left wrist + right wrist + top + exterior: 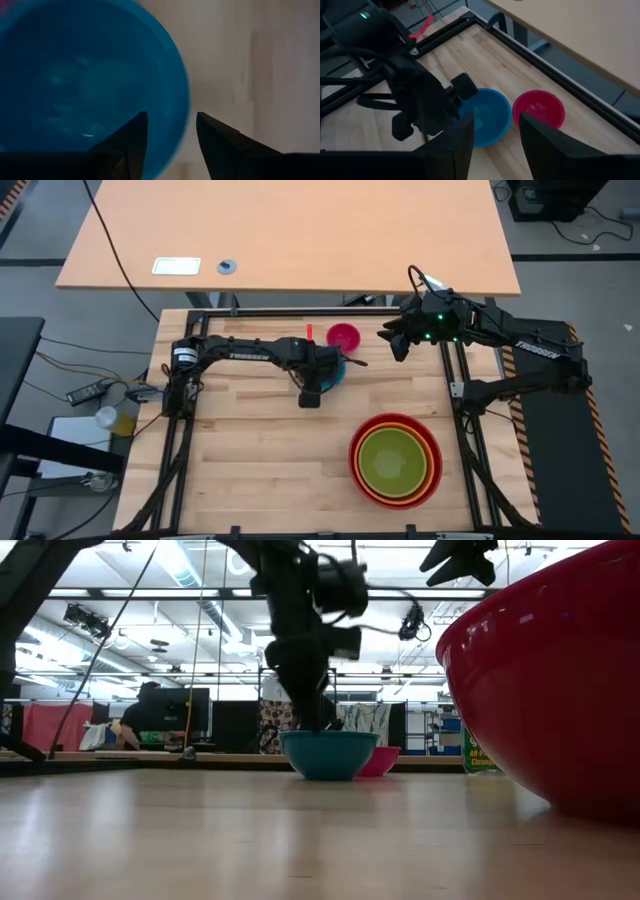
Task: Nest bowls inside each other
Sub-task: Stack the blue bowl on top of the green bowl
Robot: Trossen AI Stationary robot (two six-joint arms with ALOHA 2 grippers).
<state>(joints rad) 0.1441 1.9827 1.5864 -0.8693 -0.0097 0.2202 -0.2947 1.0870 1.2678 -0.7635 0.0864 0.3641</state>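
Note:
A blue bowl (340, 368) (328, 755) stands upright on its base at the table's far middle, with the small magenta bowl (343, 336) (538, 109) just beyond it. My left gripper (170, 116) (322, 378) points steeply down at the blue bowl's near-left side. It is open, one finger over the bowl's inside and one outside the rim. The green bowl (393, 460) sits inside the orange one (432, 472), which sits inside the red one (354, 458) at the near right. My right gripper (492, 125) (393, 343) hangs open and empty, high over the far right. My left gripper comes from above with its fingers astride the blue bowl's rim (184, 107), one finger (134, 131) over the hollow and the other (212, 131) outside the wall. I cannot tell whether either finger touches the bowl. The bowl rests on the table.
Black frame rails (300, 313) border the wooden table (250, 450). A small red item (309, 330) sticks out from my left arm. Bare wood spreads over the near left and middle. A tan desk (300, 230) stands beyond the far edge.

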